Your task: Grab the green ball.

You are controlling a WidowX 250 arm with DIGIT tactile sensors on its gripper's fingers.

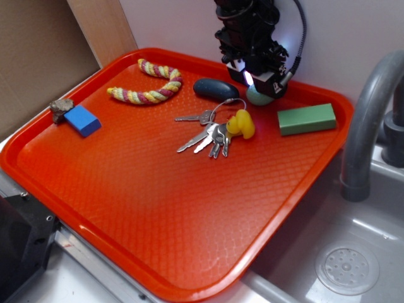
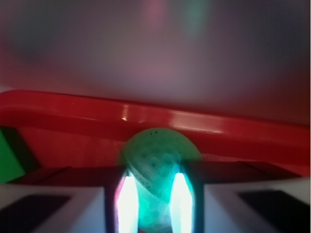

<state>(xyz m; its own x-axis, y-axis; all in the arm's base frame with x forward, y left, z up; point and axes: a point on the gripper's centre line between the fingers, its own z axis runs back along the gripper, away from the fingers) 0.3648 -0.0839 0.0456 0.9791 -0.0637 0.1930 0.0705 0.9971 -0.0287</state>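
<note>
An orange tray (image 1: 126,208) fills most of the exterior view, and the arm (image 1: 246,28) comes down at the upper middle of the frame, over the tray's far edge. The gripper (image 1: 264,82) sits low there, with the green ball (image 1: 257,96) showing just below it as a pale green curve, near the back rim, between the dark blue oval (image 1: 216,89) to its left and the green block (image 1: 307,118) to its right. In the wrist view the ball (image 2: 158,165) sits at lower centre, dimpled and lit, between the two fingers (image 2: 127,201), whose bright inner faces lie against its left and right sides; the claw looks pinched on the ball, though the picture is blurred and the contact is hard to confirm. Behind the ball in that view runs the tray's red rim (image 2: 194,121), and a slice of the green block (image 2: 8,162) shows at the left edge. Back in the exterior view, a bunch of keys (image 1: 208,136) lies near the middle of the frame with a yellow duck-shaped fob (image 1: 242,124) touching them on the right. A striped rope toy (image 1: 151,85) curves at the upper left of the tray, and a blue block (image 1: 82,120) rests by the left rim with a small brown lump (image 1: 61,107) just beside it. A grey faucet (image 1: 369,126) and sink (image 1: 347,252) occupy the right side of the frame.
</note>
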